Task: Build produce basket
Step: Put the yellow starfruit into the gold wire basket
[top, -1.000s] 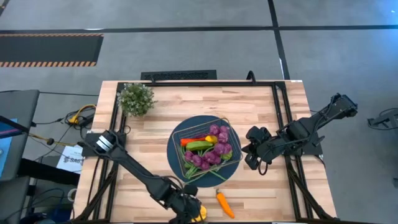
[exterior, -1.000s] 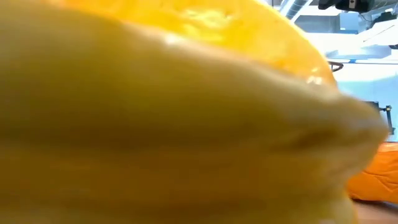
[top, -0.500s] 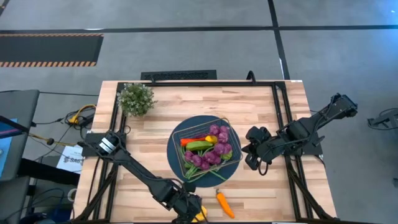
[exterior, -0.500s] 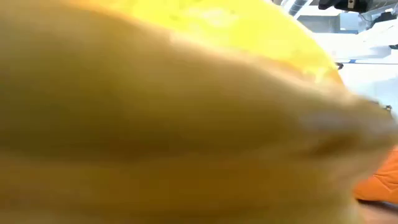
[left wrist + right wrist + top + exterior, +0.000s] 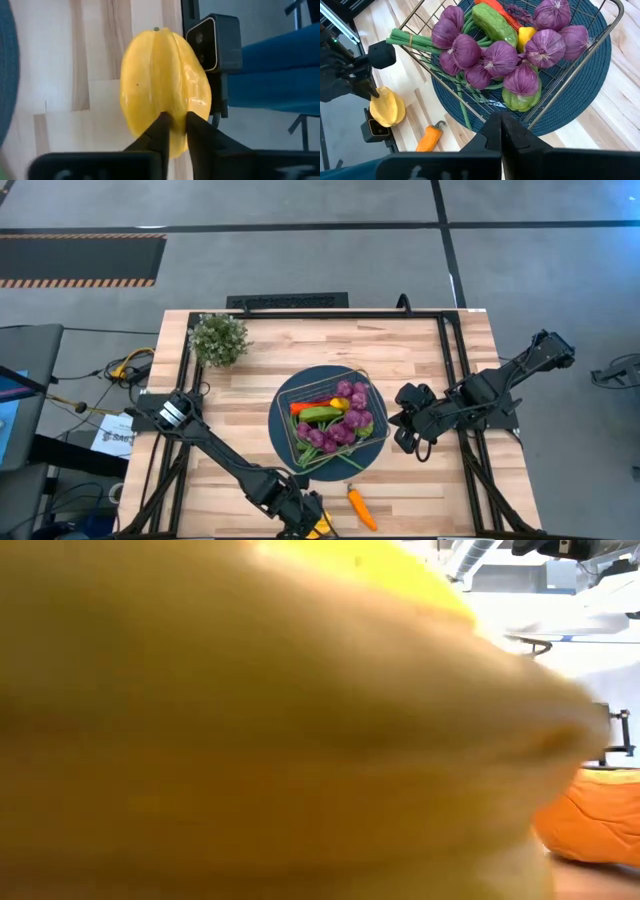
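A yellow ribbed fruit (image 5: 165, 85) lies at the table's near edge, right against the low camera (image 5: 217, 42), and fills the low view (image 5: 260, 730). My left gripper (image 5: 177, 118) is shut on it; the high view shows the gripper (image 5: 308, 518) near the front edge. The wire basket (image 5: 330, 420) stands on a dark blue round mat (image 5: 282, 430) at mid-table and holds purple bulbs (image 5: 500, 57), a cucumber (image 5: 492, 24), a red chili and green beans (image 5: 412, 39). An orange piece (image 5: 360, 508) lies on the wood near the front. My right gripper (image 5: 405, 428) hovers shut just right of the basket. My left gripper pinches one raised rib (image 5: 175, 106) of the yellow fruit between its two fingers, at the end of the fruit nearest the gripper. The fingers (image 5: 161, 125) lie along the fruit's length, coming from the table's left. Whether the fruit is off the wood, I cannot tell.
A bushy potted plant (image 5: 218, 338) stands at the far left corner. The low camera's black housing sits at the front edge beside the fruit. Bare wood lies left of and behind the mat. Black frame rails (image 5: 455, 360) run along the table's sides.
The yellow fruit has shifted a little in front of the low camera, and more of the orange piece now shows at that view's right. My right arm has kept still.
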Robot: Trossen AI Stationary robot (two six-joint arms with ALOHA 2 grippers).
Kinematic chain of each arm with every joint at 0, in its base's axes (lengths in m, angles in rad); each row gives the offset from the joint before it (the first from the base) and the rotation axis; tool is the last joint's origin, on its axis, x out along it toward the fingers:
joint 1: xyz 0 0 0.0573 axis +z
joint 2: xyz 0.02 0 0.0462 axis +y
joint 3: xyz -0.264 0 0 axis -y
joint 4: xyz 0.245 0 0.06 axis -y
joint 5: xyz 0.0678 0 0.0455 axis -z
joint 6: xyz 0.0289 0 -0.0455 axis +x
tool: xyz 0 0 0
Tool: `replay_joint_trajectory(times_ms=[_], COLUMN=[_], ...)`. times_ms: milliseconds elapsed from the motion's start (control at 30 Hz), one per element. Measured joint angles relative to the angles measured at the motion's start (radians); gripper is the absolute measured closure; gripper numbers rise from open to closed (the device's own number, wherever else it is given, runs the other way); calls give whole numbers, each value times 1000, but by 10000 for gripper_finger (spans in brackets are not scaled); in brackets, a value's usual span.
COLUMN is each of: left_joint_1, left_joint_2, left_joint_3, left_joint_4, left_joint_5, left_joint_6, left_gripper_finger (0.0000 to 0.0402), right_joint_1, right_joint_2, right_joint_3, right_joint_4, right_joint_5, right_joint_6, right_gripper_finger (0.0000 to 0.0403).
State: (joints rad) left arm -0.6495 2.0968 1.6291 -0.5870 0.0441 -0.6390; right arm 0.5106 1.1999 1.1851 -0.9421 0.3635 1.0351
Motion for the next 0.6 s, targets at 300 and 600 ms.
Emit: replay_joint_trajectory(times_ms=[300,600], left_joint_1=[-3,-10], left_joint_2=[0,-8], left_joint_3=[47,429], left_joint_4=[-40,-373], left_joint_5=[-103,-249], left_joint_6=[-35,82], left_gripper_finger=[399,401], right_joint_1=[0,0], right_joint_2=[0,0], right_joint_3=[0,0], right_joint_4=[0,0], right_joint_5=[0,0], right_joint_6=[2,2], right_gripper_finger=[395,395])
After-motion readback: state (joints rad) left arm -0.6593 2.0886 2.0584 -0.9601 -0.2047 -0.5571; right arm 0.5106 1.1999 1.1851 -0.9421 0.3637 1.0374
